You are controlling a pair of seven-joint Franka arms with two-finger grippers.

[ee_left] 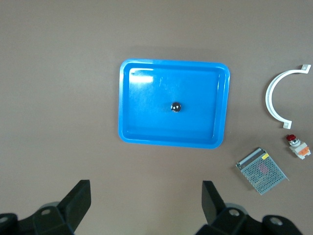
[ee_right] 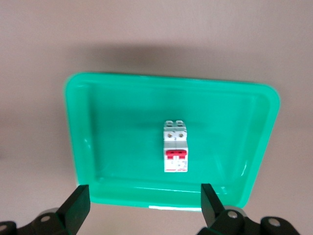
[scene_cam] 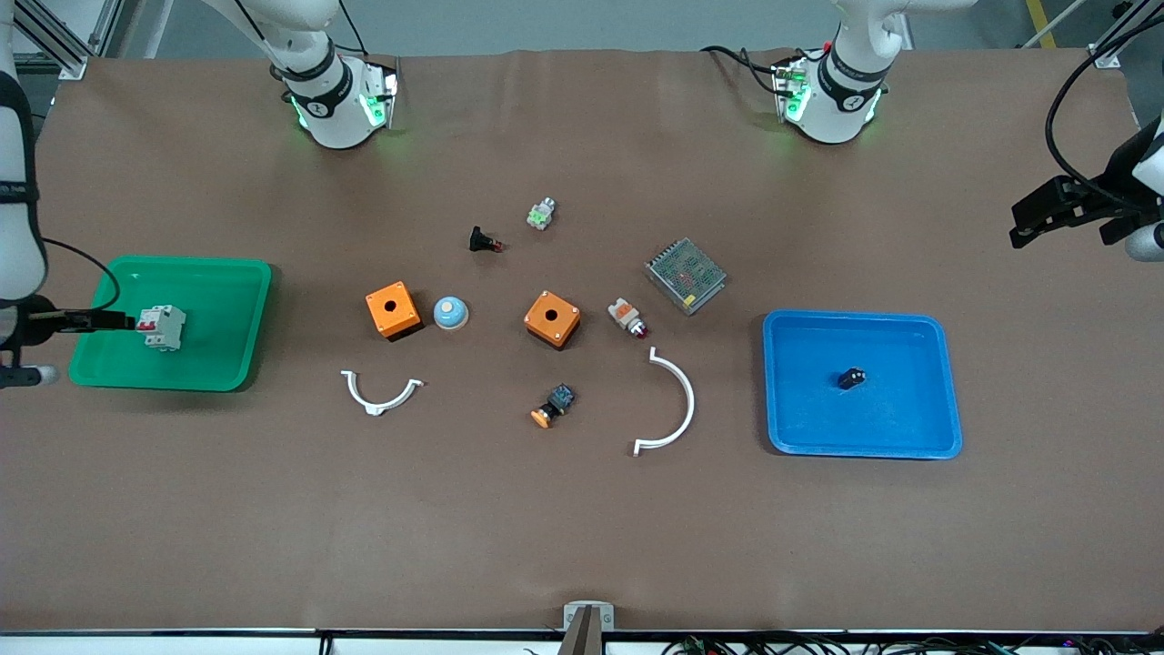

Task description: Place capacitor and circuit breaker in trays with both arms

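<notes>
The capacitor (scene_cam: 851,377), a tiny dark cylinder, lies near the middle of the blue tray (scene_cam: 909,437); the left wrist view shows the capacitor (ee_left: 175,106) and the blue tray (ee_left: 146,132) too. The circuit breaker (scene_cam: 162,327), white with red toggles, lies in the green tray (scene_cam: 227,273), as the right wrist view shows for the breaker (ee_right: 175,147) and the green tray (ee_right: 78,122). My left gripper (scene_cam: 1028,223) (ee_left: 145,188) is open and empty, high over bare table beside the blue tray. My right gripper (scene_cam: 114,321) (ee_right: 144,192) is open and empty over the green tray's edge at the right arm's end.
Between the trays lie two orange boxes (scene_cam: 393,310) (scene_cam: 552,319), a blue dome (scene_cam: 450,313), a mesh power supply (scene_cam: 686,275), two white curved brackets (scene_cam: 382,393) (scene_cam: 673,405), a black push-button part (scene_cam: 485,241), a white-and-orange part (scene_cam: 627,317) and a black-and-blue switch (scene_cam: 553,407).
</notes>
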